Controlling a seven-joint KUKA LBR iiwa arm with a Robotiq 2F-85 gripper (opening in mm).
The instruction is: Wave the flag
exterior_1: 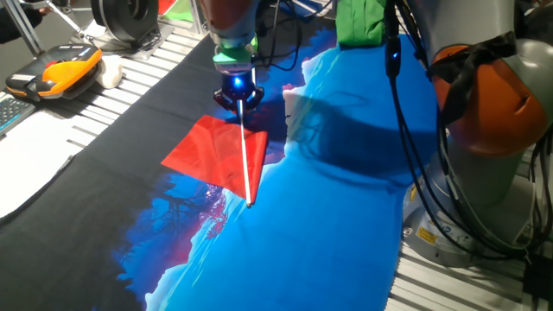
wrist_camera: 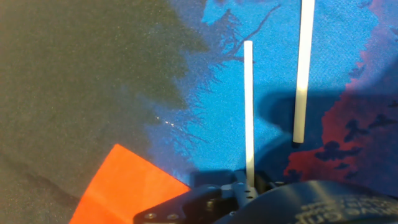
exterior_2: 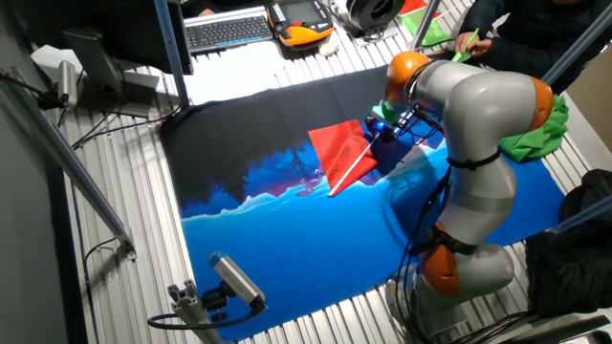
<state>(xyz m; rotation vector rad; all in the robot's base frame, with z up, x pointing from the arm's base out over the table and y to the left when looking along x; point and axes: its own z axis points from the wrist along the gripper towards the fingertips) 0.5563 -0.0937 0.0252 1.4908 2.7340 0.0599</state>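
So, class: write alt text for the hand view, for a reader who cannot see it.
A two-finger gripper clamps a thin white stick bearing a red cloth flag, above a blue, black and pink printed cloth. A second white stick shows alongside.

No legible text, brand, number or sign appeared in any of the three views, except partly legible lettering on the gripper in the hand view. A yellow label (exterior_1: 426, 234) on the robot base, at the lower right of one fixed view, carried marks too small to read. The keyboard (exterior_2: 228, 32) at the top of the other fixed view showed keys without readable characters. The printed cloth (wrist_camera: 93, 74) in the hand view bore only a pictorial pattern.
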